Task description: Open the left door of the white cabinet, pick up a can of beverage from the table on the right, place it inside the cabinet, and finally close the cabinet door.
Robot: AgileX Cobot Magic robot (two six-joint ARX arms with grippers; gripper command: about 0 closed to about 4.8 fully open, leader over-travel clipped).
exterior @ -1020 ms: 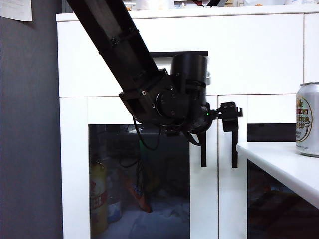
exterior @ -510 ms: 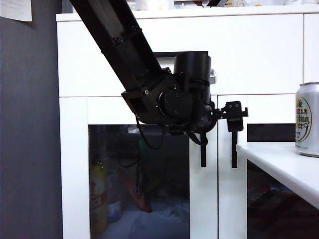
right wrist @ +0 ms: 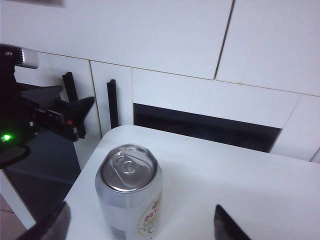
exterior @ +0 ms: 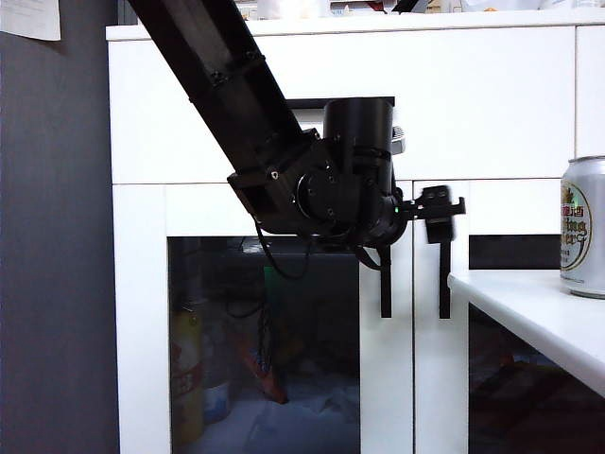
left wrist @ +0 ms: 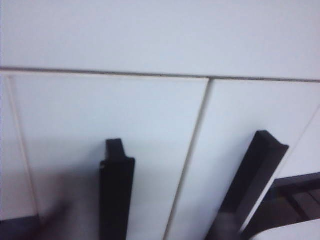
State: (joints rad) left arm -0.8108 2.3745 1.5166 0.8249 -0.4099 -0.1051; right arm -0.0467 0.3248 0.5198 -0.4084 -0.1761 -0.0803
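Right wrist view: can of beverage (right wrist: pixel 129 192) between open right gripper (right wrist: pixel 140 225) fingers (right wrist: pixel 225 225).

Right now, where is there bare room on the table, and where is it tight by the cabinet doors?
The table is bare beyond the can of beverage, out to its cabinet-side edge. The open right gripper straddles the can. It is tight at the door handles: the left gripper sits at the two black bars, left door shut.
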